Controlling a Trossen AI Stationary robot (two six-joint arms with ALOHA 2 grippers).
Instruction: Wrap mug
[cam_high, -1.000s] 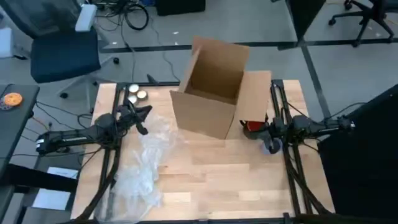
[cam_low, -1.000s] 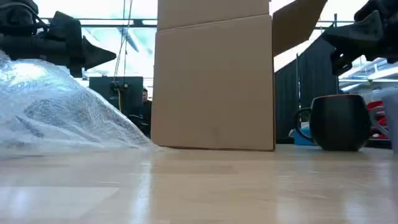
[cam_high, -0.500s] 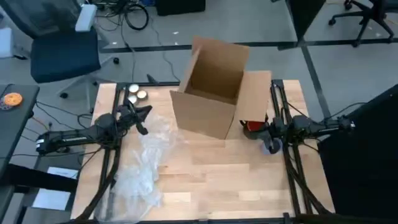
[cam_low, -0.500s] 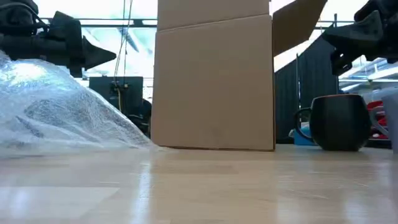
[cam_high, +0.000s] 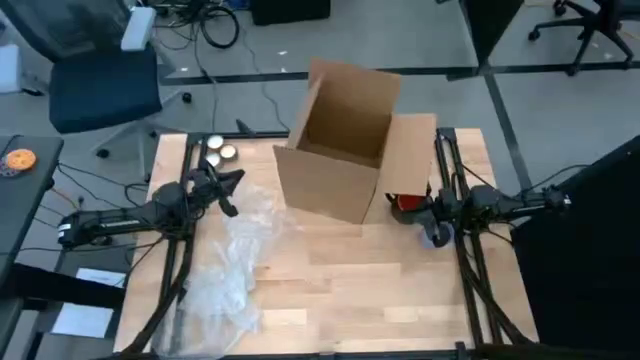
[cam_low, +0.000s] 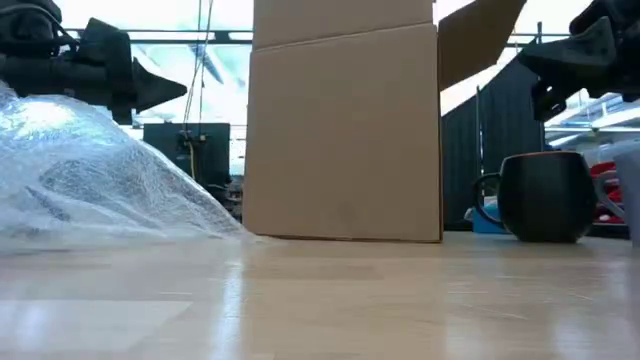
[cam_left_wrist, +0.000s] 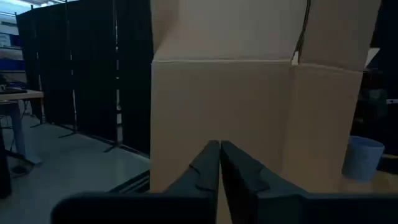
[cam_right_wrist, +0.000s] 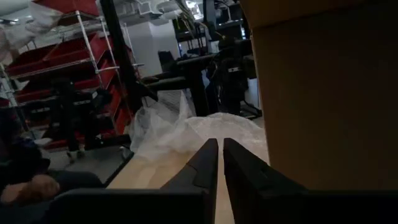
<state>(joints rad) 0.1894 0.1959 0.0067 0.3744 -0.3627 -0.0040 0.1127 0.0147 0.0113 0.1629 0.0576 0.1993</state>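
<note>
Waiting with both hands pressed together: left hand (cam_high: 228, 186) by bubble wrap (cam_high: 232, 268); right hand (cam_high: 432, 212) beside mug (cam_low: 545, 197); needing wrap spread flat first.

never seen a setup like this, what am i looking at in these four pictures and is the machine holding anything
These are four cameras on one moment. The machine is two dark robot arms at a wooden table. One camera looks straight down from above, one sits at table-top height, and one rides on each arm's wrist, looking past its two fingers.

On the table stand an open cardboard box, a crumpled sheet of bubble wrap and a dark mug beside the box, on the right arm's side.

The left gripper hovers by the bubble wrap; the right gripper hangs near the mug. Both wrist views show the fingers closed together with nothing between them, so neither arm holds anything.
</note>
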